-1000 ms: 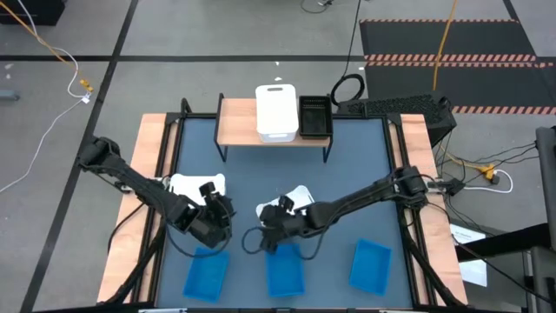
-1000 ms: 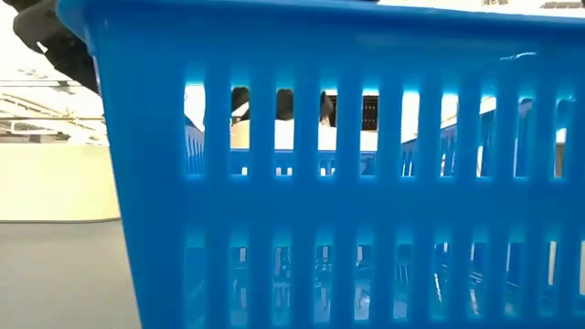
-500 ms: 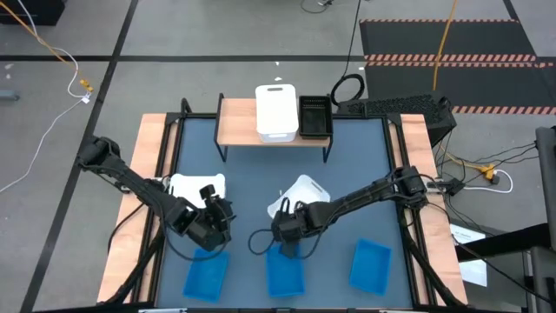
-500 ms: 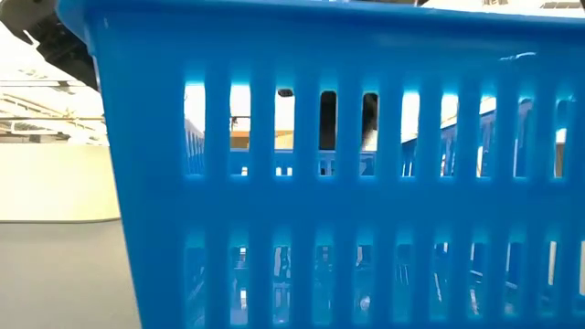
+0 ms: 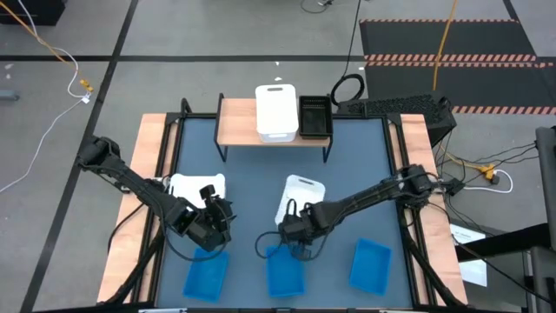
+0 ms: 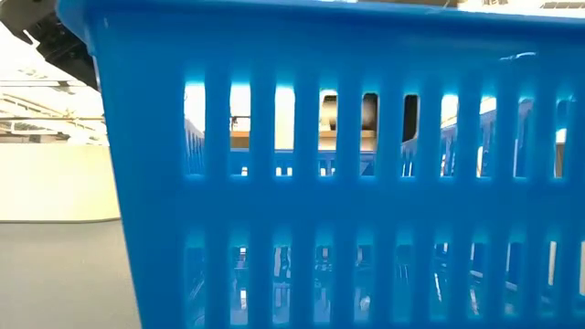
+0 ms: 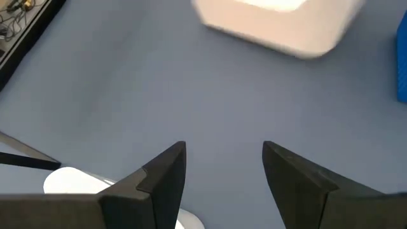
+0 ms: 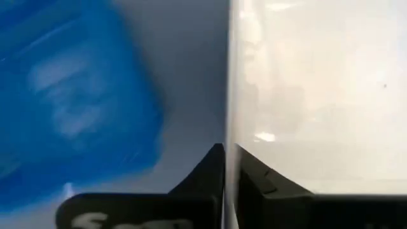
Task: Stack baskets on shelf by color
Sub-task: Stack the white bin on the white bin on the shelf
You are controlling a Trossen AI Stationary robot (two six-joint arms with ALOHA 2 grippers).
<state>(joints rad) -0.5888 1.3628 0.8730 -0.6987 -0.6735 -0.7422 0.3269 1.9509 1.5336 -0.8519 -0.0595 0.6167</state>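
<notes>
The light-wood shelf point(image 5: 239, 123) stands at the table's far edge with a white basket point(image 5: 277, 111) and a black basket point(image 5: 314, 116) on it. Mid-table lies another white basket point(image 5: 301, 193), and my right gripper point(image 5: 292, 228) is shut on its near end. A third white basket point(image 5: 196, 184) rests at the left, just beyond my open left gripper point(image 5: 215, 228), which holds nothing point(image 7: 222, 168). Three blue baskets point(image 5: 207, 273) point(image 5: 285, 274) point(image 5: 370, 264) sit in a row near the front edge. My right gripper pinches one thin wall of the white basket point(image 8: 230, 95) between its two fingers, seen edge-on in the wrist view. In the high view the hold is at the basket's near end point(image 5: 294, 217). Whether the basket is clear of the table I cannot tell.
One blue basket point(image 6: 347, 183) fills the low view and hides most of the table behind it. Bare blue tabletop point(image 5: 252, 174) lies between the shelf and the arms. My right arm reaches in from the right edge, its gripper over the far end of the middle blue basket.
My right gripper has shut on the wall of the middle white basket and shifted a little toward the table's right. The basket has turned about and now lies squarer to the table, with more of it showing.
</notes>
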